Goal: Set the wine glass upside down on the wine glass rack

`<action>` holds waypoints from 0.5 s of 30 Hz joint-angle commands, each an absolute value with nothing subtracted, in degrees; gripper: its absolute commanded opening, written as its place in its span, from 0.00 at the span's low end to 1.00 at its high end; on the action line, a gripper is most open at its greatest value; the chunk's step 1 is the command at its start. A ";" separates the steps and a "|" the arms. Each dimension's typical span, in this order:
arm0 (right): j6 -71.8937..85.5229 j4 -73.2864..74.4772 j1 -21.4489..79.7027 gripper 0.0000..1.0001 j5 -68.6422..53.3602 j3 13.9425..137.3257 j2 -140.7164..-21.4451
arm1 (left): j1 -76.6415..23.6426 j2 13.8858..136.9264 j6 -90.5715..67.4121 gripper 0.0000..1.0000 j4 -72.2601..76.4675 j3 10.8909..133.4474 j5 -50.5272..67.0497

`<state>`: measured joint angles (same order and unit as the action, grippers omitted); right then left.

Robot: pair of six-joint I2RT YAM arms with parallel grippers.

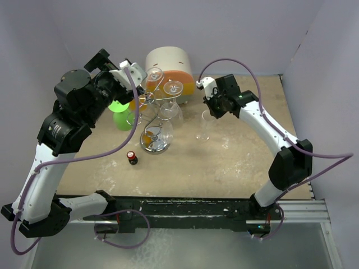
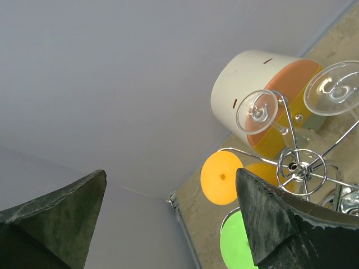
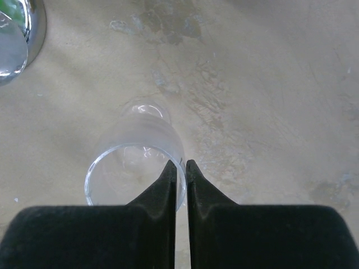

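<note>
Wine glass stands upright, mouth up, on the table, at about 3 o'clock from the wine glass rack and apart from it. Right gripper is clenched on the glass's rim, which passes between its nearly meeting fingers. Left gripper is released, fingers spread wide with nothing between them, by the rack's top at its 10 o'clock side.

Wine glass: clear glass, glossy. Wine glass rack: shiny chromed metal wire. Table: matt tan surface, rough, stained. Right gripper pads: matt black, rubbery look.
</note>
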<state>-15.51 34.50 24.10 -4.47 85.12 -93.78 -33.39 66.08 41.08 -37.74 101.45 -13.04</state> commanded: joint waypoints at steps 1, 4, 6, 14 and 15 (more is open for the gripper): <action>-16.63 32.43 23.79 0.00 -1.23 85.44 -87.01 | -32.95 65.25 38.92 0.99 -34.60 101.94 -14.15; -17.06 32.17 22.70 0.00 -0.59 85.64 -85.00 | -32.94 65.41 37.55 0.99 -34.62 101.93 -13.94; -17.57 32.02 22.06 0.00 -0.17 86.02 -83.25 | -32.77 65.58 35.69 0.99 -34.76 101.81 -12.45; -18.97 30.50 17.29 0.00 1.32 91.51 -76.06 | -31.34 67.31 25.77 0.99 -37.26 103.33 -1.07; -19.58 29.70 16.71 0.00 1.31 91.84 -74.98 | -31.29 67.80 24.72 0.99 -37.30 103.48 0.18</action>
